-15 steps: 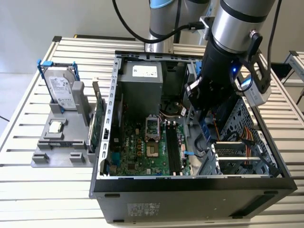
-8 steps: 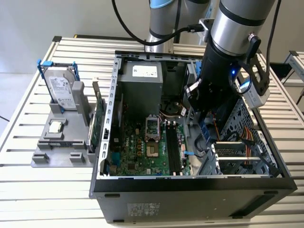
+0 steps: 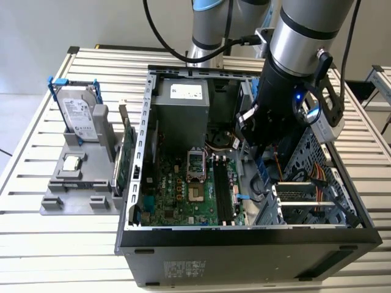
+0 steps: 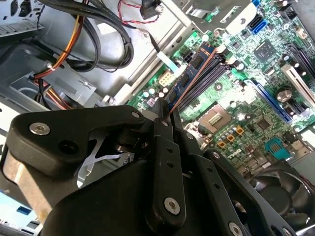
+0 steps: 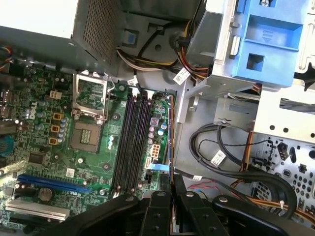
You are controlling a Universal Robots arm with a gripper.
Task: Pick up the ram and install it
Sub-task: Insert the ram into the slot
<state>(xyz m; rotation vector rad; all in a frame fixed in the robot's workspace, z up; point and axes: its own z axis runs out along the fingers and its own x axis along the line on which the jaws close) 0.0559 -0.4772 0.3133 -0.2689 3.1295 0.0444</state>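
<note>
Your gripper (image 4: 165,119) hangs inside the open computer case (image 3: 244,244), its black fingers (image 5: 184,196) clamped on the ram (image 5: 171,142), which is seen edge-on in both wrist views as a thin stick reaching from the fingertips toward the motherboard (image 5: 93,162). In the first wrist view the ram stands just beside the bank of black memory slots (image 5: 130,142), on the side toward the bare metal case floor, and runs roughly parallel to them; whether its lower edge touches the board cannot be told. In the second wrist view the ram (image 4: 189,81) shows a coppery edge and a bluish face, pointing at the same slots (image 4: 211,73). The slots look unfilled (no stick seated in any of them). The empty CPU socket (image 5: 88,135) lies on the far side of the slots from the ram.

In the exterior view the arm (image 3: 293,67) descends into the case near the drive cage, toward the exterior view's right of the motherboard (image 3: 189,195). Outside the case, at the exterior view's left, a grey parts stand (image 3: 73,183) holds a hard drive (image 3: 79,116) upright, a small square silver chip (image 3: 71,163) lying flat, and a green expansion card (image 3: 125,155) on edge, just beside the case wall.
</note>
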